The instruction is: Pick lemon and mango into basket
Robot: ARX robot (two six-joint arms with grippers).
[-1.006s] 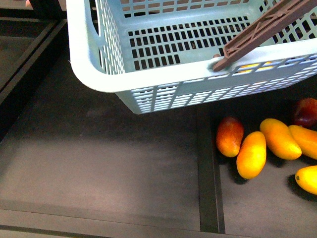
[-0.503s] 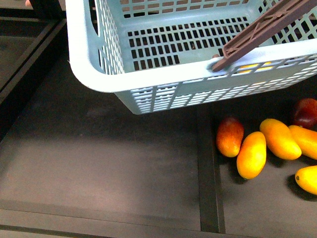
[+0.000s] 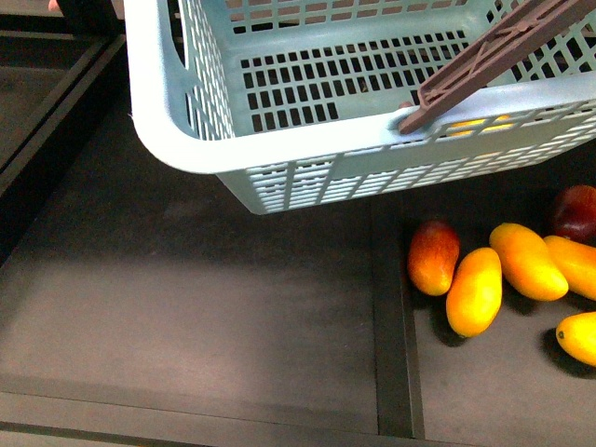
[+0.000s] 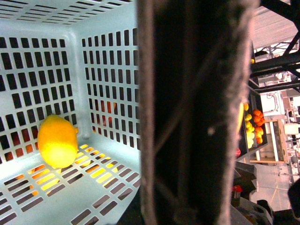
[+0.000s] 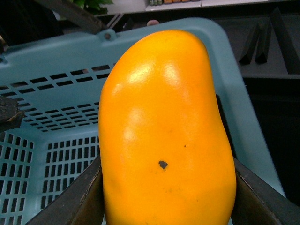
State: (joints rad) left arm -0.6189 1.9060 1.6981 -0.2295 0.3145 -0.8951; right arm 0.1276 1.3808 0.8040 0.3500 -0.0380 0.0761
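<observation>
The turquoise basket hangs tilted above the dark shelf in the front view, its brown handle slanting across the top right. In the left wrist view that handle fills the middle of the picture, with my left gripper shut on it; the fingers themselves do not show. The lemon lies on the basket's slotted floor in a corner. My right gripper is shut on a smooth yellow-orange mango, held upright just over the basket. Neither arm shows in the front view.
Several mangoes lie on the shelf's right section, among them a red-blushed one and a yellow-orange one. A raised divider splits the shelf. A dark red fruit sits at the far right.
The basket and the fruit on the shelf have barely shifted in the front view.
</observation>
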